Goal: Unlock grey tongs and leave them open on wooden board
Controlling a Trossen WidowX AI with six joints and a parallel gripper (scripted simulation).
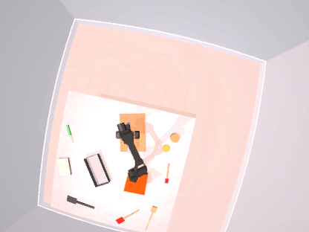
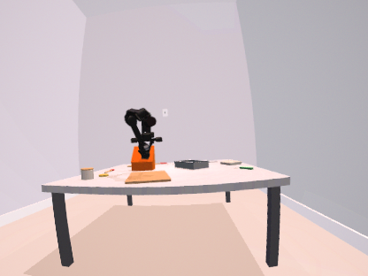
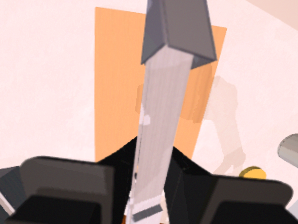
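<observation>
The grey tongs (image 3: 167,90) are a long pale grey bar in the wrist view, with a wider dark grey end at the top of that view. Their arms look close together; the lock cannot be made out. My gripper (image 3: 150,140) (image 2: 145,154) is shut on the tongs, with a black finger on each side. It holds them raised over the wooden board (image 1: 140,146) (image 2: 148,177) (image 3: 112,75), which lies flat on the table. The arm hides most of the tongs in the top and exterior views. The roasting tin (image 1: 102,184) (image 2: 191,165) stands apart from the board.
An orange block (image 1: 135,187) (image 2: 142,165) is by the arm's base. A grey can (image 2: 87,174) with a tan lid and a yellow disc (image 1: 166,148) (image 3: 253,173) are beside the board. A green-handled tool (image 1: 68,129) and a dark spatula (image 1: 72,200) lie further off.
</observation>
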